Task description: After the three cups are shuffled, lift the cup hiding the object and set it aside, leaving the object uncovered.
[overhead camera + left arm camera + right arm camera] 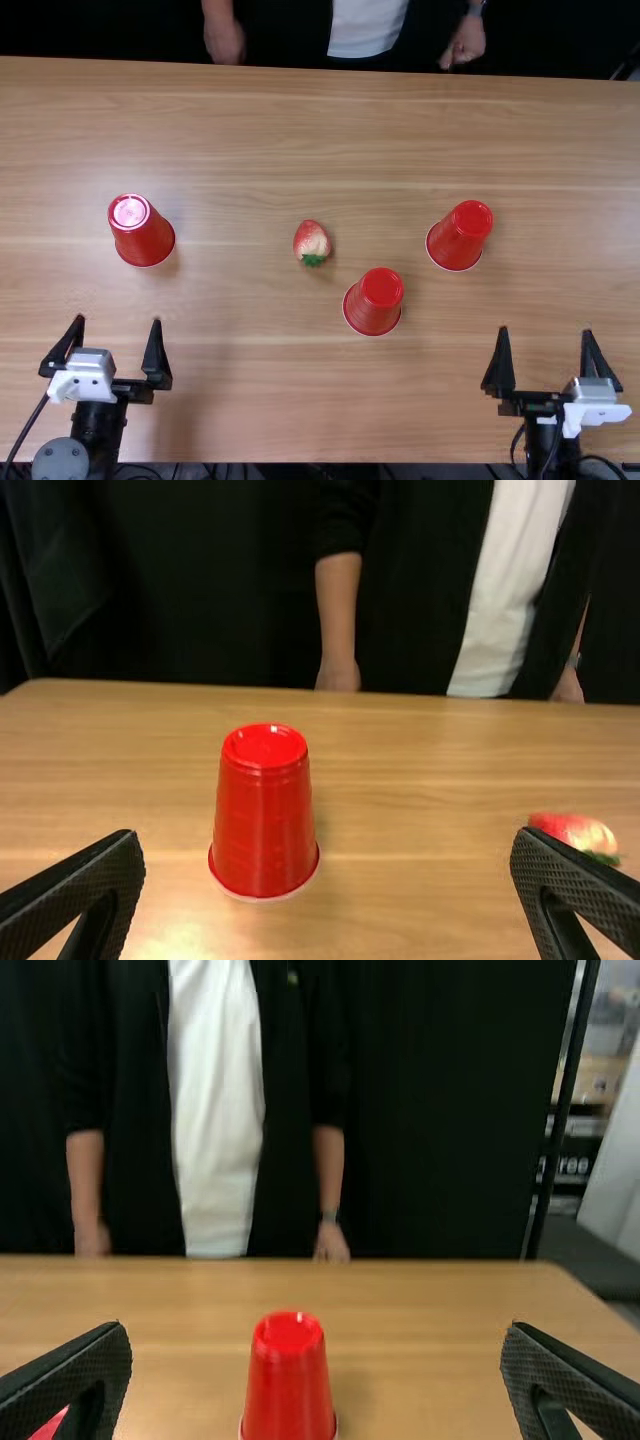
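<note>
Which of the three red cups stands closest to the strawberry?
The middle cup, just beside the strawberry; the left cup and right cup stand farther out.

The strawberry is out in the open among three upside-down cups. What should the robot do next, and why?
Probably nothing yet: hold both arms at the table's near edge. The strawberry already lies uncovered, apart from the nearest cup, and the left gripper and right gripper stand open and empty, so nothing seems left to lift.

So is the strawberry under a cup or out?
Out. The strawberry lies bare on the table, beside the middle cup, not touching it.
</note>
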### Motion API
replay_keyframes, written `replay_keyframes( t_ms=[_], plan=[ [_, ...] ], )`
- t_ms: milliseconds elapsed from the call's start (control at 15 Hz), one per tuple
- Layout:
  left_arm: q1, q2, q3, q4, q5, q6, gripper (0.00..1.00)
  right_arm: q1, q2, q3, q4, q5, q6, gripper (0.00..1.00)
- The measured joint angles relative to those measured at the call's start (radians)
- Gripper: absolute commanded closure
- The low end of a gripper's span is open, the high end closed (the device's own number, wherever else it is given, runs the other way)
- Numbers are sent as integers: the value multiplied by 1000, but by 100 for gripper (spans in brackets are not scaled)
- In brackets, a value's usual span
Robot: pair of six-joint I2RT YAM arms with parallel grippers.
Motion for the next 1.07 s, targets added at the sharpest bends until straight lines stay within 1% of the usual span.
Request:
replay_keyframes(
  t_ms=[133,200,400,1067],
  plan=[
    [0,0,-66,59,1,0,0,0,0,-101,143,0,0,0],
    [0,0,-91,73,0,1,0,0,0,-144,175,0,1,0],
    [0,0,-105,54,0,2,0,0,0,-237,172,0,0,0],
    [0,-1,-105,40,-1,1,0,0,0,-261,184,0,2,0]
  ],
)
